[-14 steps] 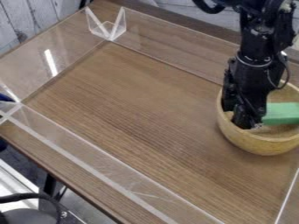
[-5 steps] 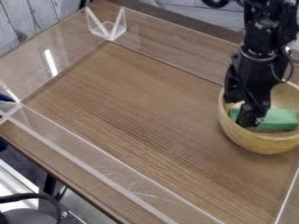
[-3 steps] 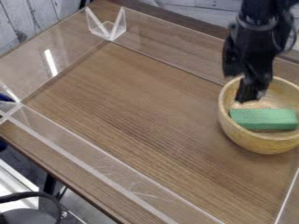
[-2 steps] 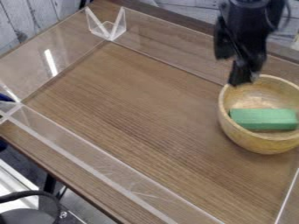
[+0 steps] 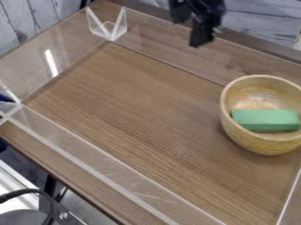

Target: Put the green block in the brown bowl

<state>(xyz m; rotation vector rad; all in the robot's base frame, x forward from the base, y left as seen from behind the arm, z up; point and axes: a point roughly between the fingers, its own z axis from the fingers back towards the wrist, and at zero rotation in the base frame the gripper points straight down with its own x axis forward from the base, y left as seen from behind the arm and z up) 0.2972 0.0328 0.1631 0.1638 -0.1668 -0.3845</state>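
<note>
Resting place of the block: the green block (image 5: 265, 119) lies flat inside the brown bowl (image 5: 241, 130), across its hollow, long side running left to right.
Block look: a small slab, plain mint green, matte, with squared edges; nearly as long as the bowl's inner width.
Bowl look: round, light-brown wood with thick walls and faint grain; it stands at the right side of the desk, near the right edge of the view.
End effector: the end effector (image 5: 201, 37) is dark and blurred at the far top of the view, well apart from the bowl, pointing downward; its fingers stand spread, with nothing between them.
Desk: the desk (image 5: 129, 97) has a wood-grain top in medium brown, with fine lines running along its length.
Barrier: a clear plastic wall (image 5: 65, 141) rims the top, catching white glare at its edges and corners.
Room: pale boards show behind the far edge; a dark rounded shape sits low at the near left.
</note>
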